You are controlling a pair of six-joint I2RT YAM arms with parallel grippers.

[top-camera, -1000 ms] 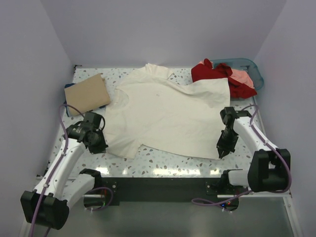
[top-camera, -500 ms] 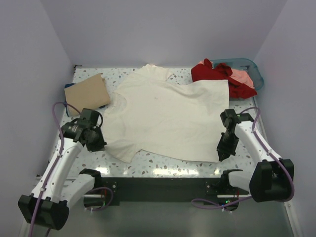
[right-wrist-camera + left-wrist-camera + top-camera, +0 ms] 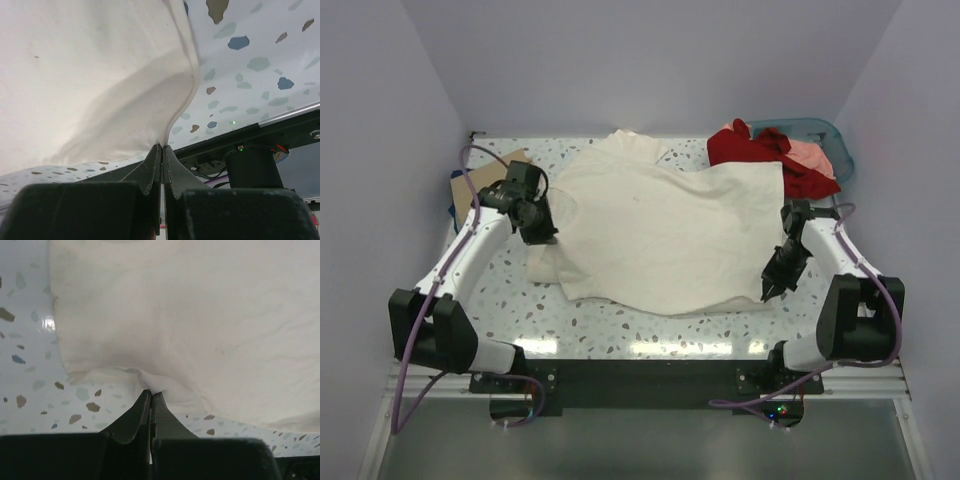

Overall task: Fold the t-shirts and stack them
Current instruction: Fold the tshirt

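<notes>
The large cream t-shirt lies spread over the middle of the table. My left gripper is shut on its left edge, pinching a fold of cloth, as the left wrist view shows against the cream cloth. My right gripper is shut on the shirt's near right corner; in the right wrist view the cloth hangs lifted from the closed tips. A folded tan shirt lies on a dark blue one at the back left. Red and salmon-pink shirts lie at the back right.
A teal plastic basket stands at the back right corner behind the red and pink shirts. The speckled tabletop shows bare at the near left. Purple walls close in three sides. The black front rail runs along the near edge.
My left gripper moved from the near left toward the back and right, dragging the shirt's left side with it. My right gripper moved slightly back, still holding the corner.
</notes>
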